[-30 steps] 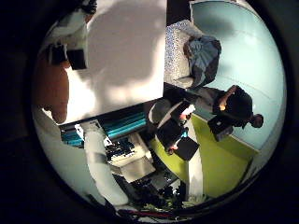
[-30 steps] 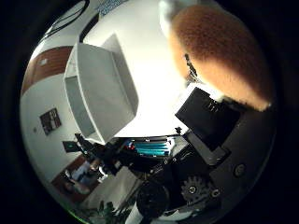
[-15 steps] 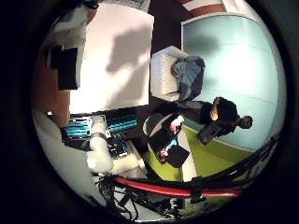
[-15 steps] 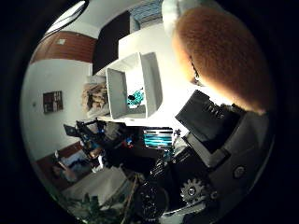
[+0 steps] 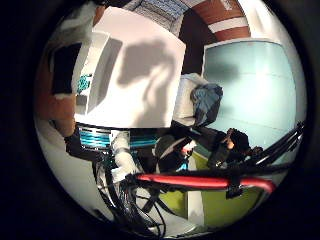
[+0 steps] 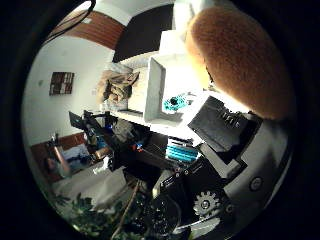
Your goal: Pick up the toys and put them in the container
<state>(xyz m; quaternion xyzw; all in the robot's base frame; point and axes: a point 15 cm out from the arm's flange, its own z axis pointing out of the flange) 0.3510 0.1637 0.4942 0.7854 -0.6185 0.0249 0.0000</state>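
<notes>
A brown furry plush toy [image 6: 242, 60] fills a large part of the right thumb side palm view, close against the palm. My right hand [image 6: 228, 135] has its black and white fingers curled against it and holds it above the white table [image 5: 140, 75]. A white open container [image 6: 157, 88] stands on the table with a teal thing [image 6: 178, 102] in it. In the right little finger side palm view the toy shows as a brown patch [image 5: 48, 100] beside a black finger [image 5: 68, 66], and the container's corner [image 5: 92, 70] is next to it.
Beyond the table's edge are a desk with screens and clutter [image 6: 100, 135], a grey armchair [image 5: 200, 100] and a green floor area [image 5: 205, 195]. A red-covered arm part [image 5: 200, 182] crosses the right little finger side palm view. Plants [image 6: 95, 210] stand low down.
Both views have swung round, so the hand has turned and moved. The container now shows more of its open inside than before. The plush toy stays in the hand.
</notes>
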